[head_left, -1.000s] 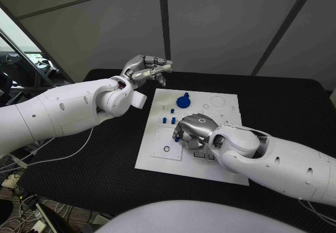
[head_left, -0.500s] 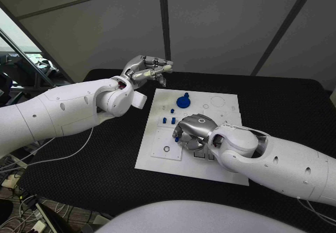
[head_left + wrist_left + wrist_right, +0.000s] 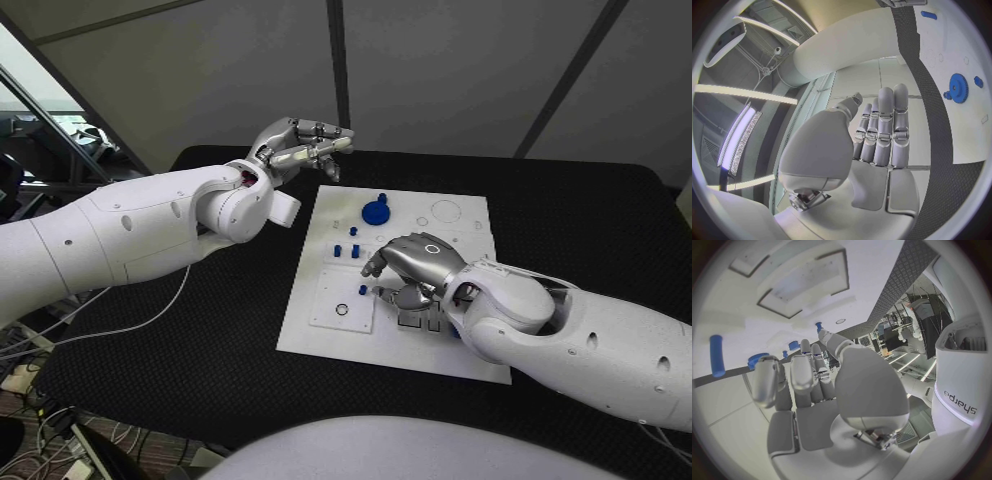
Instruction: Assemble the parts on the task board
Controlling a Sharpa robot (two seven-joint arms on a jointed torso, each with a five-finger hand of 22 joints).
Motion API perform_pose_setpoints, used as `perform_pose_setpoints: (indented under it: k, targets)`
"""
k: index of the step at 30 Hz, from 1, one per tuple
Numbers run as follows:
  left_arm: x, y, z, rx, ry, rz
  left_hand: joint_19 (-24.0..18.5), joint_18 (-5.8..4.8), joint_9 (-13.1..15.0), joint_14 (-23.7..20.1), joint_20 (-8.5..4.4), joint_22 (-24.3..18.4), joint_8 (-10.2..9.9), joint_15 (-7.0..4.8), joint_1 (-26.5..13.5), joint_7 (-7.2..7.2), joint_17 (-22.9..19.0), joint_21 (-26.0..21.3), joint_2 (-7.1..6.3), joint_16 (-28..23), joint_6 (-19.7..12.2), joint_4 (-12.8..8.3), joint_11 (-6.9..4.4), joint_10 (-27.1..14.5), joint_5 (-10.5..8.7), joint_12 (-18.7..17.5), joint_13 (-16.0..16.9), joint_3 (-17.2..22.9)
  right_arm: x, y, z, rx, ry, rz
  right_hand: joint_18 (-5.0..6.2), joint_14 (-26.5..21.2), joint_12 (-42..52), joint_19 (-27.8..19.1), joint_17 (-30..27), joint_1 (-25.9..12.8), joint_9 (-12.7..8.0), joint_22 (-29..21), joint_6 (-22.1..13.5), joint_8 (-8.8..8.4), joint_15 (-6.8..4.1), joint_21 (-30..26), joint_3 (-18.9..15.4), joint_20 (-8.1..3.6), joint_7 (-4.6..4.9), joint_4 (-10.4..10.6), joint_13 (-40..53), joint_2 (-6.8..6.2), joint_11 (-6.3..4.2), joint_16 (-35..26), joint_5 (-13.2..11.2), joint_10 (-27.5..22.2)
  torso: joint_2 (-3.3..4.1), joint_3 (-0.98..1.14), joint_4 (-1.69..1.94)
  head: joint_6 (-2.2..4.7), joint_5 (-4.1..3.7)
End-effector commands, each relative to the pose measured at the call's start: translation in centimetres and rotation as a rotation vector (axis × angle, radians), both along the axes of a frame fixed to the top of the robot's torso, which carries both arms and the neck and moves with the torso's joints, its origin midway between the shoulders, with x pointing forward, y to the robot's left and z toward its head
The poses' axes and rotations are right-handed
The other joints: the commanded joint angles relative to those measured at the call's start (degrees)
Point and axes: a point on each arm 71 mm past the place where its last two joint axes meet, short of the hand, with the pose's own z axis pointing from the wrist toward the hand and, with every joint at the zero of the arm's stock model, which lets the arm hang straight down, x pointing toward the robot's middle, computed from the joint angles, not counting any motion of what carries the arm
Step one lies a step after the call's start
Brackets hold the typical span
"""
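Right hand (image 3: 411,262): my fingers curl low over the task board (image 3: 462,350), empty, hunting a part.
Left hand (image 3: 299,141): fingers straight, together, parked clear.

You have a black table (image 3: 606,220) spreading out beneath the left hand (image 3: 300,143) and the right hand (image 3: 411,265). A thin white cable (image 3: 162,303) trails across it, well back from the left hand, on that arm's near side. Beyond the left hand stand grey wall panels (image 3: 447,70), split by a dark upright pole (image 3: 336,45).
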Motion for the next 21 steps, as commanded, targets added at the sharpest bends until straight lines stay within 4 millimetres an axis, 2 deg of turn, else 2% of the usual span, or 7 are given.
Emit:
perform_pose_setpoints:
  k: [1,9,11,13,15,19,21]
  targets:
    - [0.0,0.1,0.1,-0.007,0.003,-0.008,-0.15,-1.06,-0.08,-0.30,-0.12,-0.07,0.39,-0.06,0.45,0.03,-0.06,-0.34,0.00,-0.27,-0.29,-0.40,0.01,-0.51,0.06,0.28,-0.09,0.05,-0.1,-1.4,1.0,0.074,-0.020,-0.033,0.46,0.95,0.17,-0.41,-0.13,-0.10,0.05,3.89,-0.17,0.05,0.28,-0.31,-0.52,-0.11,-0.16,0.05,-0.13,-0.35,-0.21,-0.31,0.36,-0.12,-0.05,-0.02,-0.16,0.37,-0.34]
    - [0.0,0.2,0.1,-0.006,0.003,-0.006,-0.16,-1.07,-0.09,-0.33,-0.12,-0.09,0.39,-0.04,0.47,0.05,-0.10,-0.37,0.03,-0.29,-0.32,-0.41,0.02,-0.55,0.05,0.29,-0.10,0.07,2.0,-6.3,2.9,0.006,0.011,-0.155,0.69,0.90,0.46,-1.07,-0.49,-1.29,0.00,3.12,-2.07,-0.08,0.13,-1.24,-2.73,-0.24,-0.98,0.78,-0.80,-1.53,-0.44,-0.24,0.15,-1.86,-0.04,-0.05,-0.11,1.04,-1.47]
    - [0.0,0.2,0.1,-0.005,0.004,-0.006,-0.16,-1.07,-0.09,-0.33,-0.12,-0.09,0.39,-0.04,0.47,0.05,-0.10,-0.37,0.03,-0.29,-0.32,-0.41,0.02,-0.55,0.05,0.29,-0.10,0.07,2.6,-7.4,3.2,-0.024,0.025,-0.178,1.08,0.52,0.51,-2.34,-1.53,-1.23,0.05,1.74,-2.87,0.00,0.41,-2.79,-4.14,-0.14,-1.96,1.01,-1.15,-1.44,-0.19,-0.90,0.02,-3.61,-0.03,-0.06,-0.10,1.23,-1.65]
    - [0.0,0.2,0.0,-0.005,0.004,-0.005,-0.16,-1.07,-0.09,-0.33,-0.12,-0.09,0.39,-0.04,0.47,0.05,-0.10,-0.37,0.03,-0.29,-0.32,-0.41,0.02,-0.55,0.05,0.29,-0.10,0.07,3.0,-8.3,3.3,-0.050,0.040,-0.194,1.28,0.27,0.85,-3.02,-2.18,-0.99,0.08,1.01,-3.25,0.02,0.46,-3.65,-5.27,0.00,-2.18,1.06,-1.36,-1.43,0.01,-1.27,0.02,-4.61,0.02,-0.11,0.02,1.45,-1.82]
    - [0.1,0.2,0.0,-0.005,0.005,-0.005,-0.16,-1.07,-0.09,-0.34,-0.12,-0.09,0.39,-0.04,0.47,0.05,-0.11,-0.38,0.03,-0.30,-0.33,-0.41,0.02,-0.56,0.05,0.30,-0.10,0.07,3.3,-8.8,3.3,-0.068,0.051,-0.202,1.43,0.05,1.27,-3.49,-2.89,-0.72,0.12,0.48,-3.42,0.06,0.54,-4.28,-6.18,0.09,-2.36,1.15,-1.52,-1.27,0.10,-1.69,0.06,-5.25,0.04,-0.10,-0.01,1.49,-1.86]
    - [0.1,0.0,0.0,-0.006,0.004,-0.008,-0.16,-1.07,-0.08,-0.35,-0.12,-0.11,0.40,-0.03,0.48,0.06,-0.14,-0.40,0.03,-0.31,-0.34,-0.42,0.03,-0.57,0.05,0.31,-0.10,0.07,3.7,-8.8,3.2,-0.086,0.056,-0.204,1.50,-0.03,1.66,-3.69,-3.20,-0.27,0.14,0.24,-3.49,0.09,0.57,-4.59,-6.52,0.12,-2.48,1.13,-1.62,-0.89,0.12,-1.84,0.16,-5.50,0.04,0.06,0.13,1.58,-1.96]
    - [0.1,0.0,0.0,-0.007,0.005,-0.010,-0.17,-1.07,-0.08,-0.37,-0.12,-0.12,0.41,-0.03,0.49,0.06,-0.16,-0.41,0.03,-0.33,-0.34,-0.43,0.03,-0.57,0.05,0.32,-0.10,0.08,3.8,-8.7,3.1,-0.095,0.059,-0.201,1.51,-0.02,1.99,-3.69,-3.24,0.05,0.19,0.20,-3.35,0.18,0.56,-4.65,-6.66,0.13,-2.52,1.09,-1.67,-0.63,0.11,-1.81,0.23,-5.51,0.04,0.02,0.20,1.60,-2.01]
